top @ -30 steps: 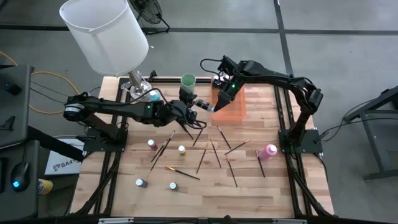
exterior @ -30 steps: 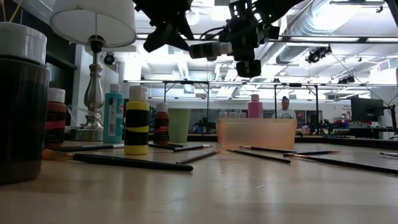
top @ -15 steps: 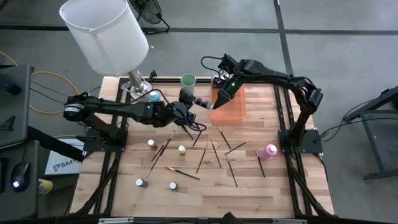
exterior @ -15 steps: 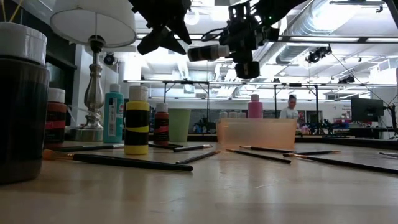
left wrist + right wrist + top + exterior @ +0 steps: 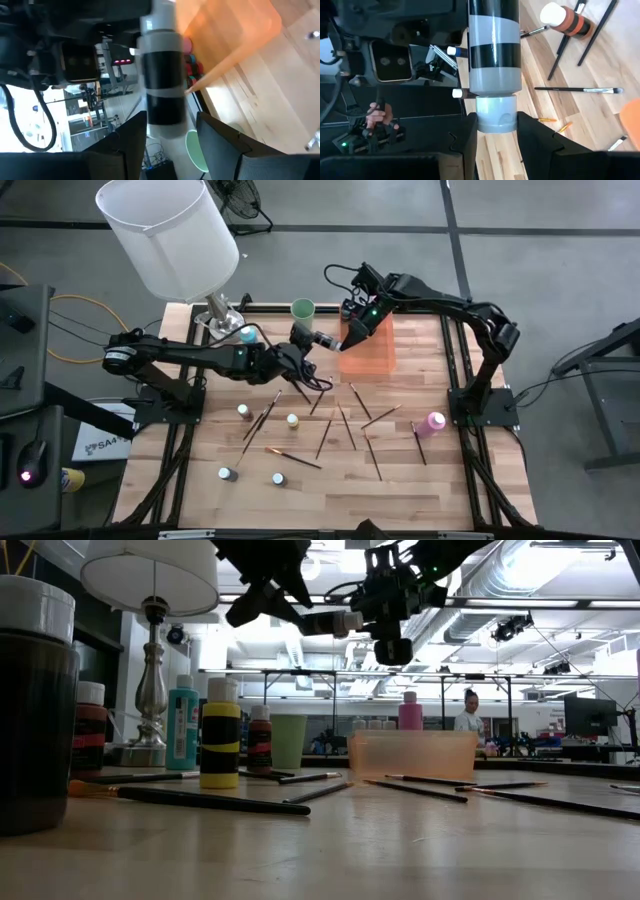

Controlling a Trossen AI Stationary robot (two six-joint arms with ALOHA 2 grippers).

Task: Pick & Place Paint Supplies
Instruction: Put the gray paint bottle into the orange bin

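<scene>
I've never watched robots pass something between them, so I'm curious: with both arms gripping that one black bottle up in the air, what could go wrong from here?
1. Both the left gripper and the right gripper hold the black paint bottle in mid-air. If one lets go too soon, it could drop onto the paintbrushes on the table.
2. The right fingers seem to pinch only the pale cap, so the bottle might slip or tilt.
3. The orange bin sits close by; a swing could nudge it.
</scene>
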